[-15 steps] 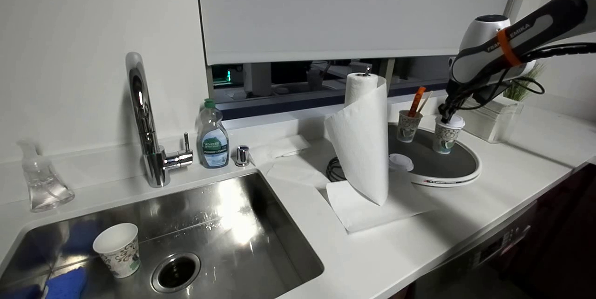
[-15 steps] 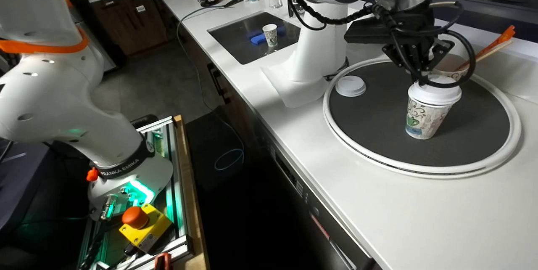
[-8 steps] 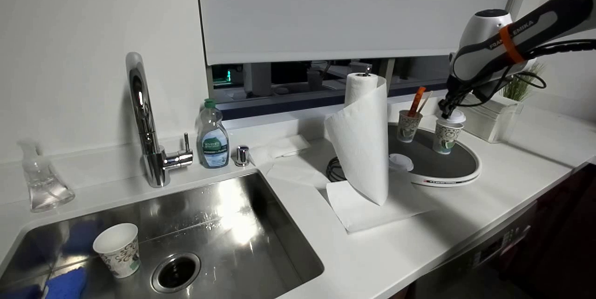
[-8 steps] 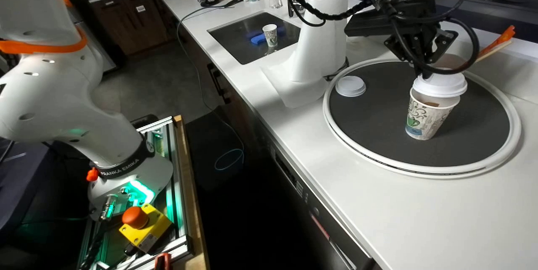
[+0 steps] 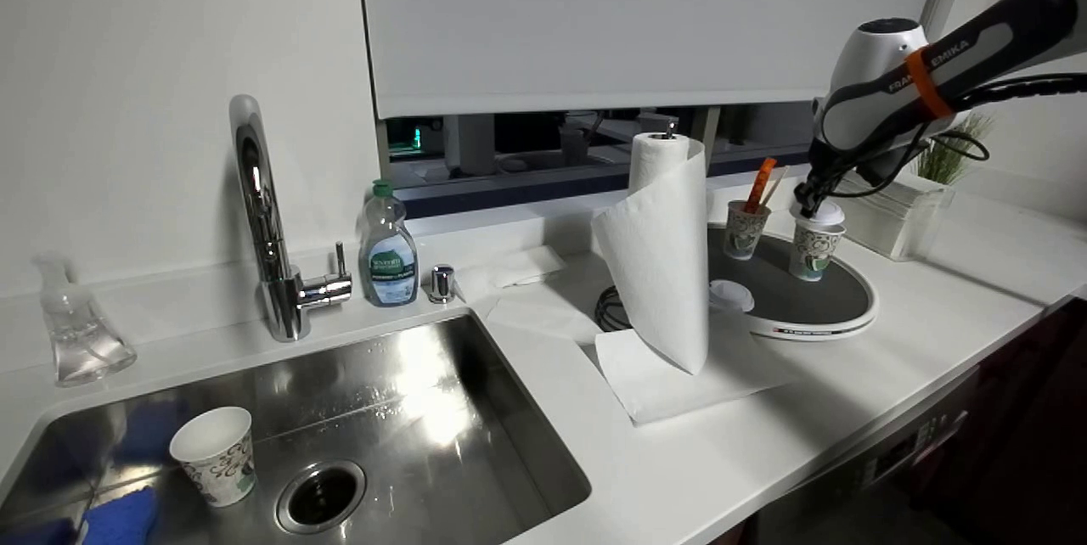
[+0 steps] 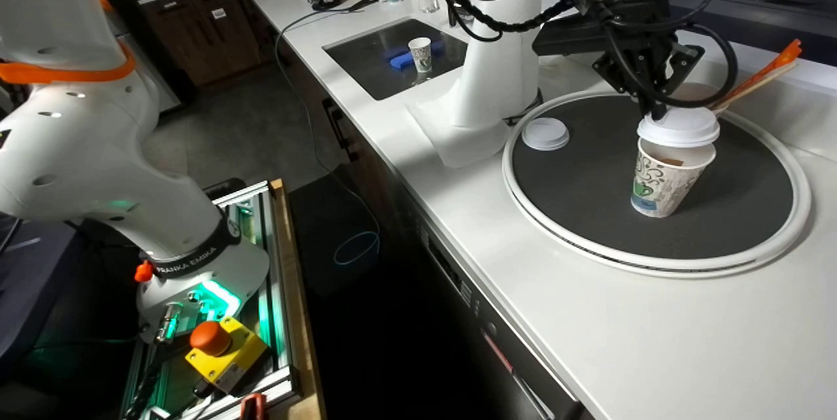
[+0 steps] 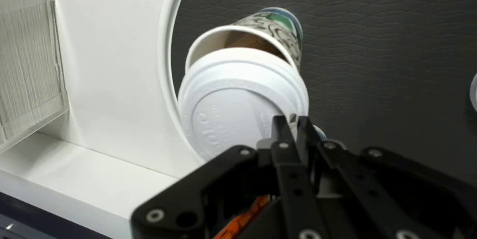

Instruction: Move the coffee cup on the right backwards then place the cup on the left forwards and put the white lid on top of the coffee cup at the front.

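My gripper (image 7: 292,120) is shut on the rim of a white lid (image 7: 231,101) and holds it just above the front paper cup. That lid also shows in an exterior view (image 6: 680,127). The front cup (image 6: 664,181) stands upright on the round dark plate (image 6: 588,197); its mouth is partly uncovered below the lid, with brown inside. It shows in the wrist view (image 7: 279,26) too, with the lid overlapping its rim. The back cup (image 5: 745,231) holds an orange packet and a stick; the lid and gripper partly hide it in an exterior view (image 6: 694,94).
A second white lid (image 6: 546,134) lies flat on the plate's near-sink side. A paper towel roll (image 5: 671,248) stands beside the plate. A holder of napkins (image 5: 900,218) is behind the front cup. A sink (image 5: 408,409) holds another paper cup (image 5: 219,460).
A second ago the lid covered the front cup's mouth. My gripper raised it, opening a gap above the cup, then shifted it slightly toward the paper towel side. The cups have not moved.
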`<state>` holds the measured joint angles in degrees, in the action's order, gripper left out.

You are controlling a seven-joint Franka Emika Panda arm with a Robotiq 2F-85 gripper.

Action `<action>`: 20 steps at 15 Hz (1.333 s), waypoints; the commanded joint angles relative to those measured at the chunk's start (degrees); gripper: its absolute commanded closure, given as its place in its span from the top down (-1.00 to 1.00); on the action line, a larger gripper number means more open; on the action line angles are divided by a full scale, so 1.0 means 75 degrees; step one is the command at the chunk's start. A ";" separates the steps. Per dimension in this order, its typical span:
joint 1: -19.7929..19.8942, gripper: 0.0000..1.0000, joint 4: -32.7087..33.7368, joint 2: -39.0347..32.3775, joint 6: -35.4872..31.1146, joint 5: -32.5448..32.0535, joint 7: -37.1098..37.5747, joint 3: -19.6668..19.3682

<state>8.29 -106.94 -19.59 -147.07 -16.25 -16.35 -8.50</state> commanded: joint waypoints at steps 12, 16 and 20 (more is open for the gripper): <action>-0.0132 -0.95 0.0007 -0.0243 0.0222 -0.0475 0.0487 -0.0159; -0.0126 -0.95 0.0043 -0.0253 0.0221 -0.0454 0.0564 -0.0182; -0.0093 -0.95 0.0084 -0.0252 0.0227 -0.0396 0.0629 -0.0198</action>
<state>7.91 -106.86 -21.30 -146.94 -18.52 -13.31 -9.47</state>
